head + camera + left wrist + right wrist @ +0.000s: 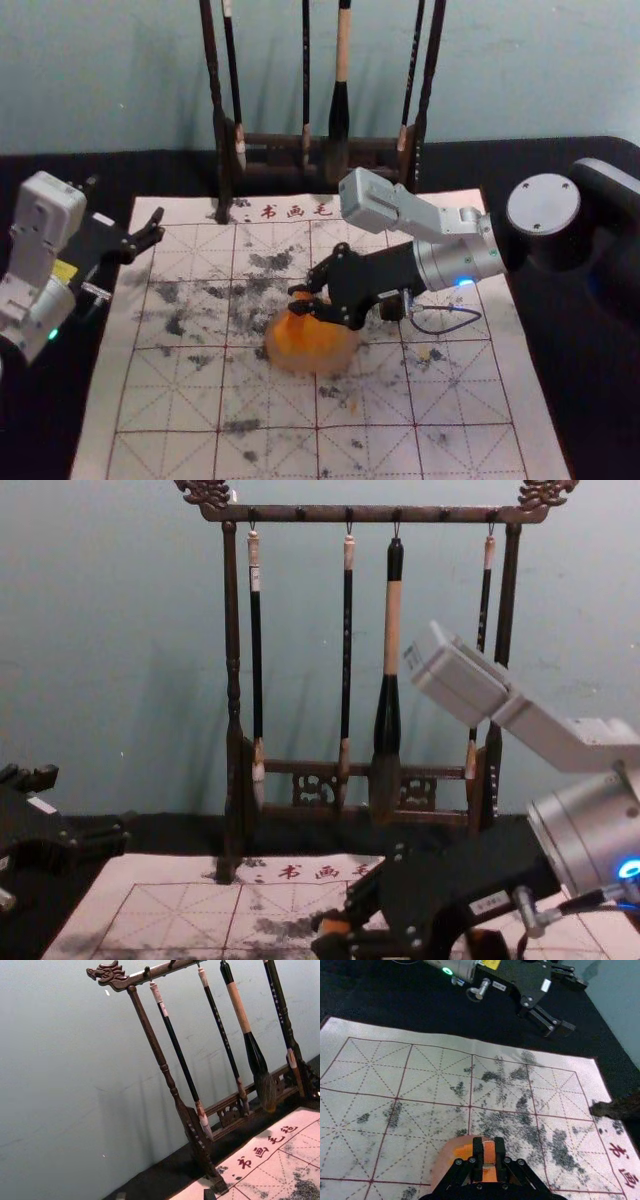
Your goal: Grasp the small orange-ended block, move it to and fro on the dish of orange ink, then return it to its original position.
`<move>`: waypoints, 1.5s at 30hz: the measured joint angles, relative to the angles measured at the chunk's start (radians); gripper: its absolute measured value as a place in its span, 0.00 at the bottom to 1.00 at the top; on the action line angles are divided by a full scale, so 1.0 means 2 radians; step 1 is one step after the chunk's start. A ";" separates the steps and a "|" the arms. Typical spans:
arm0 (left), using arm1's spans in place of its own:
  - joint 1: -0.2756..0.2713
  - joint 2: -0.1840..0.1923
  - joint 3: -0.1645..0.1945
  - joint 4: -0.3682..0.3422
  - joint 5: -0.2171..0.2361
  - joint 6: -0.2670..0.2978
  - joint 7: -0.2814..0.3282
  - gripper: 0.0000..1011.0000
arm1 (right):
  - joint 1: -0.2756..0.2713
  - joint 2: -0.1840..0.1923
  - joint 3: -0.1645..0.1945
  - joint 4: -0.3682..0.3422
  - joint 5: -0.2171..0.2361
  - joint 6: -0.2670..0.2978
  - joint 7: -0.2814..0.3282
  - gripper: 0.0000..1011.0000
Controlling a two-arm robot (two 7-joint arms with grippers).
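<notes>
Mat [165, 405] beneath leftward-reaching right gripper [298, 299]

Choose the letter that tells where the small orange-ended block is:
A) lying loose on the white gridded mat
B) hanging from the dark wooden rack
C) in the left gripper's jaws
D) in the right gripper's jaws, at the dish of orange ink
D: the right gripper has its jaws closed on the small orange-ended block, at the dish of orange ink.

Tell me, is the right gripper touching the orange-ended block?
Touching. The right wrist view shows the right gripper with a finger against each side of the block.
</notes>
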 joint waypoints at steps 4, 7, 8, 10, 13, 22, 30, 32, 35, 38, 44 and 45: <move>0.000 0.000 0.000 0.000 0.000 0.000 0.000 0.99 | 0.000 0.000 0.003 0.002 -0.001 0.001 -0.003 0.13; 0.000 0.000 0.000 0.000 0.000 0.000 0.000 0.99 | 0.000 0.001 0.005 0.003 -0.002 0.002 -0.004 0.13; 0.000 0.000 0.000 0.000 0.000 0.000 0.000 0.99 | 0.000 0.001 0.005 0.003 -0.002 0.002 -0.005 0.13; 0.000 0.000 0.000 0.000 0.000 0.000 0.000 0.99 | 0.000 0.002 0.007 0.003 -0.002 0.003 -0.006 0.13; 0.000 0.000 0.000 0.000 0.000 0.000 0.000 0.99 | -0.001 0.004 0.009 0.002 -0.003 0.004 -0.007 0.13; 0.000 0.000 0.000 0.000 0.000 0.000 0.000 0.99 | -0.002 0.012 0.014 -0.005 -0.005 0.007 -0.010 0.13; 0.000 0.000 0.000 0.000 0.000 0.000 0.000 0.99 | -0.005 0.022 0.016 -0.016 -0.006 0.009 -0.008 0.13; 0.000 0.000 0.000 0.000 0.000 0.000 0.000 0.99 | -0.006 0.025 0.016 -0.018 -0.006 0.010 -0.005 0.13; 0.000 0.000 0.000 0.000 0.000 0.000 0.000 0.99 | -0.008 0.029 0.016 -0.020 -0.006 0.010 -0.003 0.13; 0.000 0.000 0.000 0.000 0.000 0.000 0.000 0.99 | -0.009 0.032 0.016 -0.024 -0.006 0.010 0.000 0.13; 0.000 0.000 0.000 0.000 0.000 0.000 0.000 0.99 | -0.014 0.039 0.016 -0.034 -0.001 0.008 0.005 0.13; 0.000 0.000 0.000 0.000 0.000 0.000 0.000 0.99 | -0.014 0.039 0.016 -0.034 -0.001 0.008 0.005 0.13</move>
